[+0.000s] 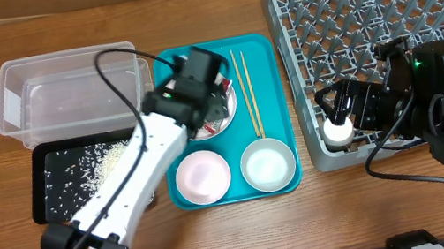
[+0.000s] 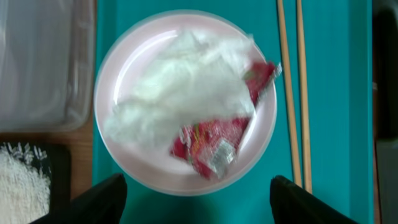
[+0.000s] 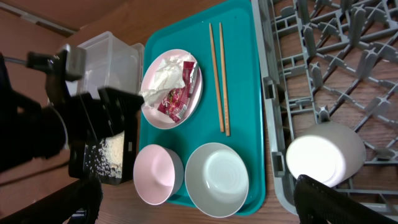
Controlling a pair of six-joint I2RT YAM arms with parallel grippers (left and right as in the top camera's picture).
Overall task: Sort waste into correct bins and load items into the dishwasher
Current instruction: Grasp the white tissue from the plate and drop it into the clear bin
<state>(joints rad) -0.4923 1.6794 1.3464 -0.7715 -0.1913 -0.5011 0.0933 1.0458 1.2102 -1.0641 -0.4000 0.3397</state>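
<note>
A pale round plate (image 2: 124, 62) on the teal tray holds the crumpled white napkin (image 2: 180, 87) and the red sauce packet (image 2: 205, 140). My left gripper (image 2: 198, 182) is open and empty well above the plate; in the overhead view it (image 1: 203, 92) covers most of the plate. Wooden chopsticks (image 1: 247, 94) lie to the right of the plate. A pink bowl (image 1: 202, 175) and a pale bowl (image 1: 267, 164) sit at the tray's front. My right gripper (image 1: 341, 114) is open over the front left corner of the grey dish rack (image 1: 385, 27), by the white cup (image 3: 323, 155).
The clear tub (image 1: 66, 96) stands at the back left, with nothing visible in it. The black tray (image 1: 51, 201) in front of it holds white rice (image 1: 108, 165). The teal tray (image 1: 270, 63) lies between the bins and the rack. Bare wood runs along the front.
</note>
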